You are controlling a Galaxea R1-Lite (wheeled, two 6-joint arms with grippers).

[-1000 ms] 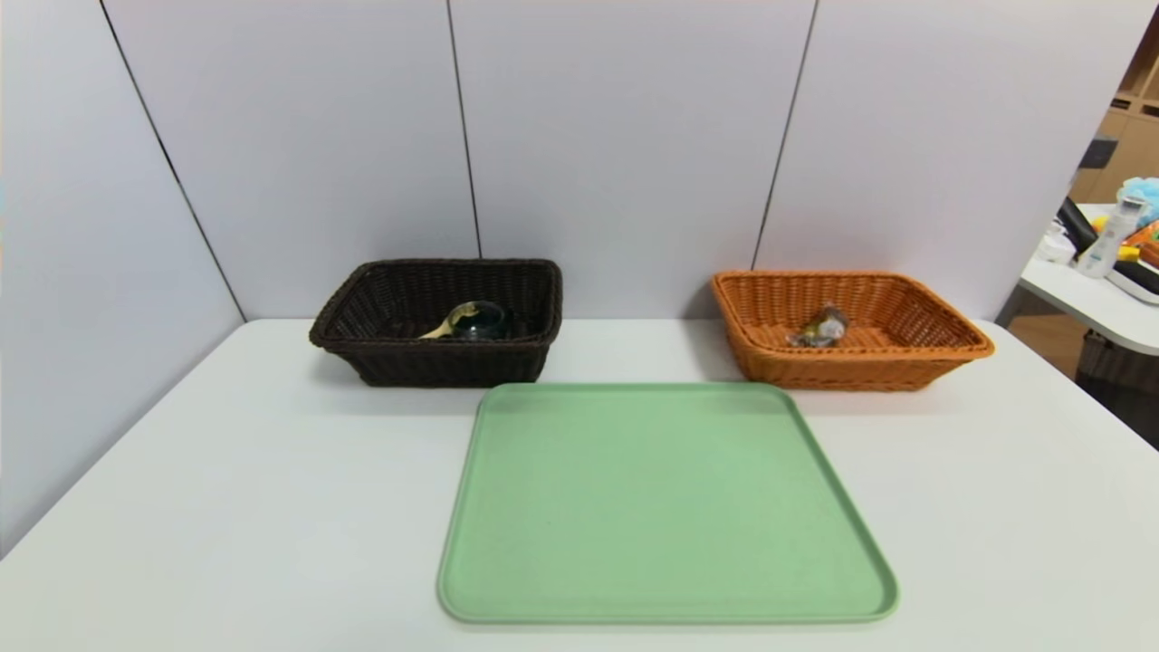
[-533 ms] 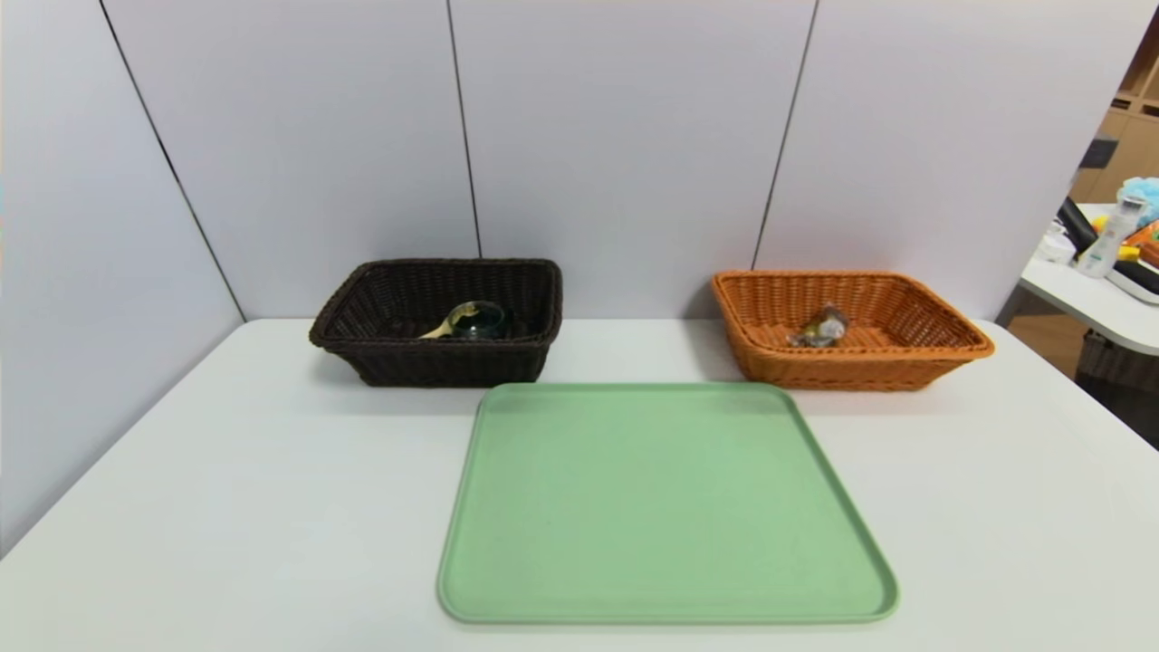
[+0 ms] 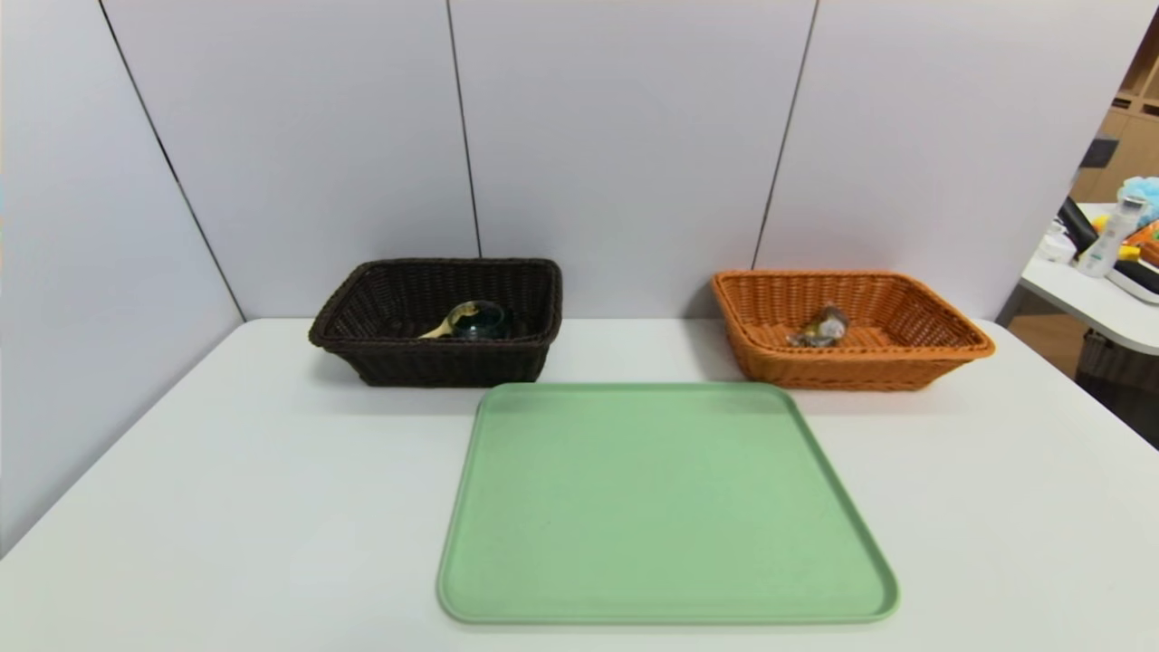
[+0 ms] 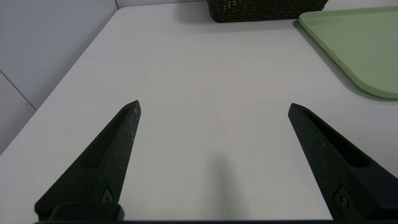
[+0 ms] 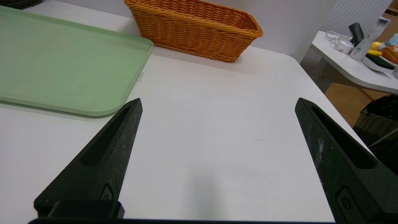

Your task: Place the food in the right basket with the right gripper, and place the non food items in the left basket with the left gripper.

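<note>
The food (image 3: pixel 819 328), a small clear-wrapped cookie roll, lies inside the orange-tan right basket (image 3: pixel 942 351) (image 5: pixel 199 34). Inside the dark brown left basket (image 3: pixel 435 367) (image 4: pixel 264 11) lie the non food items: a glass cup (image 3: pixel 478 320) and a yellow-headed fork-like spoon (image 3: pixel 441 328) beside it. Neither arm shows in the head view. My left gripper (image 4: pixel 214 105) hangs open over bare table, near the front left, with nothing between its fingers. My right gripper (image 5: pixel 218 103) hangs open over bare table at the front right, also holding nothing.
A light green tray (image 3: pixel 665 598) (image 4: pixel 357 46) (image 5: pixel 62 62) lies in the middle of the white table (image 3: pixel 226 498), with nothing on it. Grey panels wall the back and left. A side table (image 3: pixel 1100 308) with clutter stands past the right edge.
</note>
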